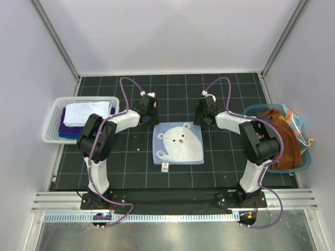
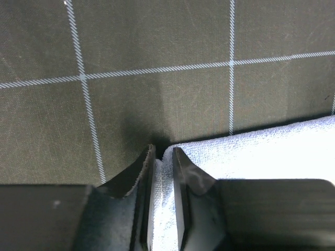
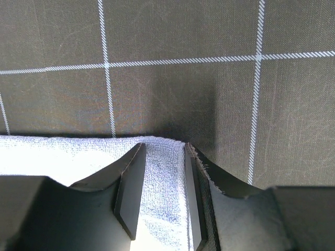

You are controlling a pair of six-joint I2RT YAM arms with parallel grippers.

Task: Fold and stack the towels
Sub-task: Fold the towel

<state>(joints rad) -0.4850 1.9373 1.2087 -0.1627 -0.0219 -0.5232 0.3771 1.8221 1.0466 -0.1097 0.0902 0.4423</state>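
A light blue towel with a white bear face [image 1: 178, 143] lies flat on the black gridded mat between the two arms. My left gripper [image 1: 154, 120] is at its far left corner. In the left wrist view that gripper [image 2: 162, 152] has its jaws drawn narrow, and the towel [image 2: 261, 151] is bunched between them. My right gripper [image 1: 202, 121] is at the far right corner. In the right wrist view this gripper [image 3: 164, 147] stands open, its jaws astride the towel [image 3: 63, 154], which lies flat between them.
A white slatted basket [image 1: 52, 137] at the left holds a stack of folded towels, a white one [image 1: 86, 112] on top of purple and blue. A teal tub [image 1: 251, 110] at the right holds a rust brown towel [image 1: 282, 136] and other crumpled cloths.
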